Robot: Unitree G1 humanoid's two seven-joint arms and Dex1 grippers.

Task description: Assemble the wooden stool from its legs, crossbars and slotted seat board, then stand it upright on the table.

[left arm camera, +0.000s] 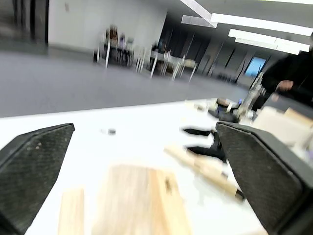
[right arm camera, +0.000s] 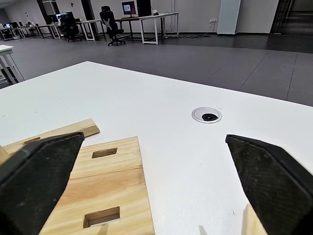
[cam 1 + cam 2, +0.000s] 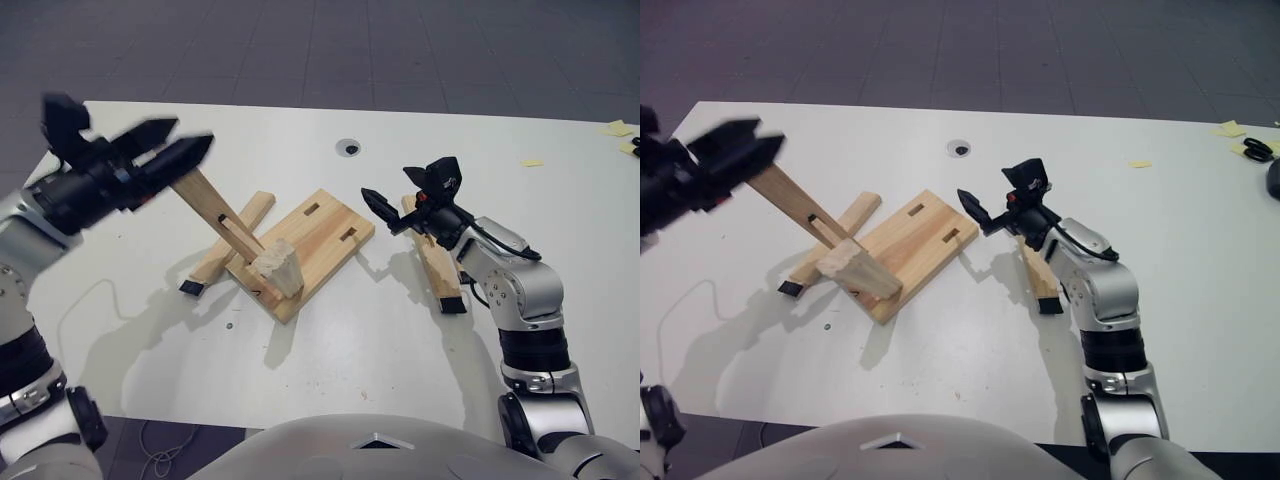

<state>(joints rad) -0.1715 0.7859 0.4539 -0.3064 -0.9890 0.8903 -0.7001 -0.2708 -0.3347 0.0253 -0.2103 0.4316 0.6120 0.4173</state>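
Lying flat mid-table, the seat board shows its slots. A short block sits on its near end, and a tilted leg rises from there up left to the left gripper, whose fingers are spread. Another leg lies flat left of the board. To its right, the right gripper, also spread, hovers over a third leg. Farther off are a grommet, yellow notes, grey floor, and desks.

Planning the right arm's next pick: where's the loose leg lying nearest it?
In the head views, the loose leg lies flat on the table, just right of the seat board, partly hidden by the right gripper.
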